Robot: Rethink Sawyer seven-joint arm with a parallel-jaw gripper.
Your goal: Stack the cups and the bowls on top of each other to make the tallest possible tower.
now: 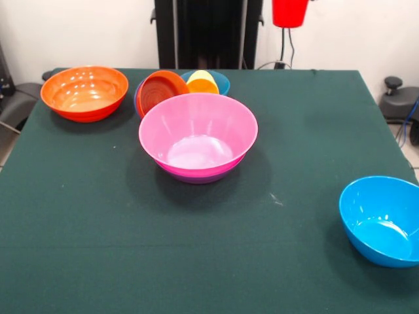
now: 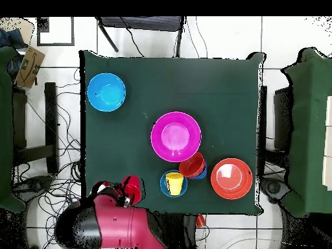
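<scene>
**Desk:** What's on your screens, biggest thing first?

**Me:** The green table [image 1: 78, 216], then the robot arm [image 2: 120, 224], which I see from overhead moving at the table's edge by its base. At the top of my front camera a red cup [image 1: 289, 12] hangs above the table's far side; overhead it sits at the arm's tip, just inside the table edge. The gripper [image 2: 127, 190] is pinching that cup.

**Desk:** And the bowls?

**Me:** The pink bowl [image 1: 198, 134] sits near the middle, upright, with a purple rim [image 1: 196, 176] peeking out beneath it, so I count 2 nested there. The big orange bowl [image 1: 84, 92] stands alone at a far corner. The bright blue bowl [image 1: 382, 219] is by itself near the opposite side, well apart from everything.

**Desk:** Anything smaller?

**Me:** Right behind the pink one, a small orange bowl [image 1: 162, 91] tilts on edge against a blue rim. Beside it, a small blue bowl [image 1: 218, 82] holds a yellow cup [image 1: 201, 77].
</scene>
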